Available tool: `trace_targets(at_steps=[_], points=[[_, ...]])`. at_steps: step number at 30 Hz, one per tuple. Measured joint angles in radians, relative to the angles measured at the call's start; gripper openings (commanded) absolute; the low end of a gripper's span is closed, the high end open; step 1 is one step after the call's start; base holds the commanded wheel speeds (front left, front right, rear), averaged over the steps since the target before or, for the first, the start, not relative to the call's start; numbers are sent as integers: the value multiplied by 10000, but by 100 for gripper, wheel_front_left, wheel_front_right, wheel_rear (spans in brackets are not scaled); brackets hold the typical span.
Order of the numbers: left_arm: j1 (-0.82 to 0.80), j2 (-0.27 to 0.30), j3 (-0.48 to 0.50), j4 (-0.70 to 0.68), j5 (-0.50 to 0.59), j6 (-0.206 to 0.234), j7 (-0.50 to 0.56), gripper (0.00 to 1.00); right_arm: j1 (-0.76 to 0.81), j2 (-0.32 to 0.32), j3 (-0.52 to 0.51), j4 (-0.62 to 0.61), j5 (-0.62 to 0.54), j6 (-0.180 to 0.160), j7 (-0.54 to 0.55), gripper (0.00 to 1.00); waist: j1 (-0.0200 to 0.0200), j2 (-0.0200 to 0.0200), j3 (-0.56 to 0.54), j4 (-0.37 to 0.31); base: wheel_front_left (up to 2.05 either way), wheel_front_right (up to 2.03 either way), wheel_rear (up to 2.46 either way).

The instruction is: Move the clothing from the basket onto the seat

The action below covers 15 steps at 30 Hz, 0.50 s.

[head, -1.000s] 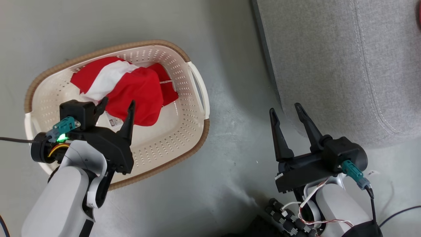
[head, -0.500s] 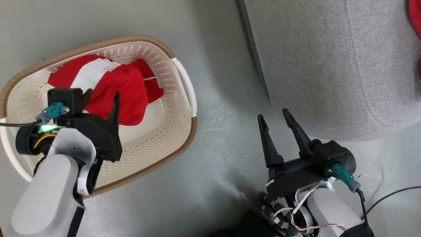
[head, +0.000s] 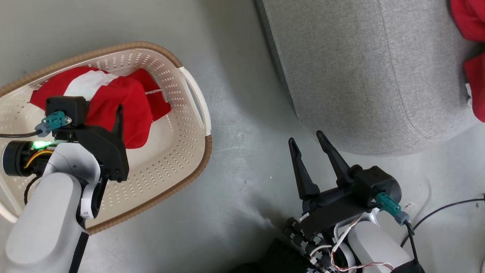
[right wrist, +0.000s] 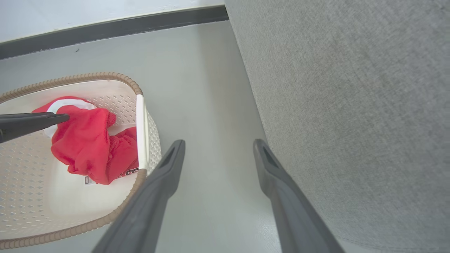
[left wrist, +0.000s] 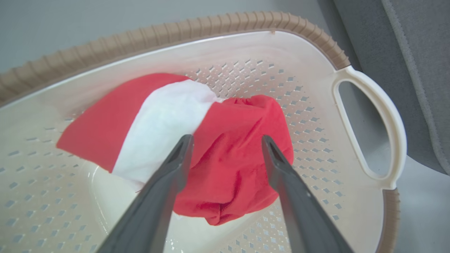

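The clothing [head: 125,102] is a red heap with a white panel lying in the cream basket [head: 182,151], which has a brown rim. My left gripper [head: 104,112] hangs open just over the heap. In the left wrist view, its fingers straddle the clothing [left wrist: 232,165] without closing, gripper [left wrist: 227,138] above the inside of the basket. My right gripper [head: 306,137] is open and empty over the floor, close to the grey seat [head: 360,68]. More red clothing [head: 473,57] lies on the seat at the far right. The right wrist view shows the gripper [right wrist: 218,142] between basket [right wrist: 140,123] and seat [right wrist: 351,105].
Bare grey floor [head: 242,132] runs between basket and seat. Dark cables [head: 447,212] trail on the floor at lower right. A dark skirting strip [right wrist: 105,31] lines the far wall. The basket's white handle [left wrist: 369,126] faces the seat.
The head camera has swung, shifting the whole picture left and bringing red clothing on the seat into view. Both grippers stay open and keep about the same place relative to basket and seat.
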Motion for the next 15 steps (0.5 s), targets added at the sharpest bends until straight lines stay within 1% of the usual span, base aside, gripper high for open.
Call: trace_targets(at_steps=[7, 15], points=[[-330, 79, 150, 221, 142, 38, 88, 100, 115, 15, 142, -46, 82, -50, 0, 100, 0, 0, 71, -245, 0, 0, 0], [-405, 73, 190, 514, 414, 77, 244, 100, 326, 19, 61, -46, 140, -81, 0, 100, 0, -2, 120, -355, 0, 0, 0]])
